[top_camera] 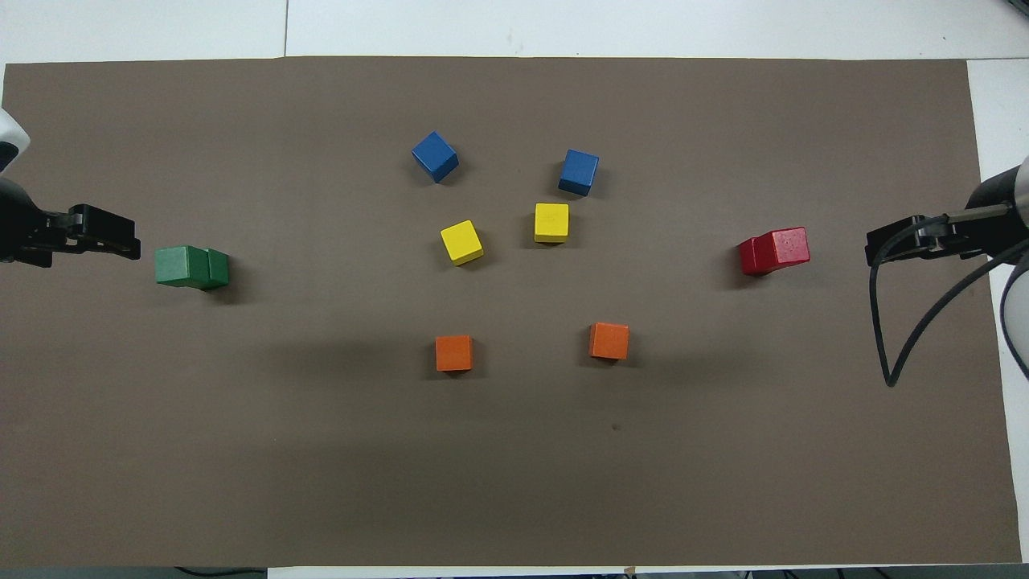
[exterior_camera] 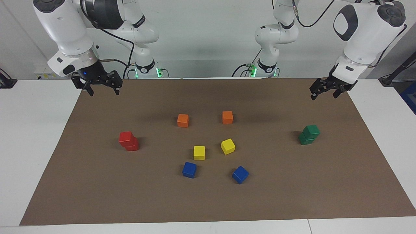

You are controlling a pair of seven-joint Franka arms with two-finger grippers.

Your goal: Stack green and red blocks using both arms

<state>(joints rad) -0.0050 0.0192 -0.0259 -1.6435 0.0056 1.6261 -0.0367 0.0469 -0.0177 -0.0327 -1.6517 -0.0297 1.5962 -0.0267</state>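
Two red blocks [exterior_camera: 128, 141] [top_camera: 774, 251] stand stacked, one on the other, toward the right arm's end of the brown mat. Two green blocks [exterior_camera: 309, 134] [top_camera: 191, 267] stand stacked the same way toward the left arm's end. My right gripper [exterior_camera: 101, 91] [top_camera: 878, 248] hangs open and empty in the air over the mat's edge by the right arm's base, clear of the red stack. My left gripper [exterior_camera: 323, 93] [top_camera: 120, 244] hangs open and empty over the mat's edge at the left arm's end, clear of the green stack.
On the brown mat [exterior_camera: 208, 201] between the stacks lie two orange cubes [exterior_camera: 183, 120] [exterior_camera: 227, 117], two yellow cubes [exterior_camera: 199, 152] [exterior_camera: 228, 146] and two blue cubes [exterior_camera: 189, 169] [exterior_camera: 240, 174], all single. A black cable [top_camera: 908, 322] loops down from the right arm.
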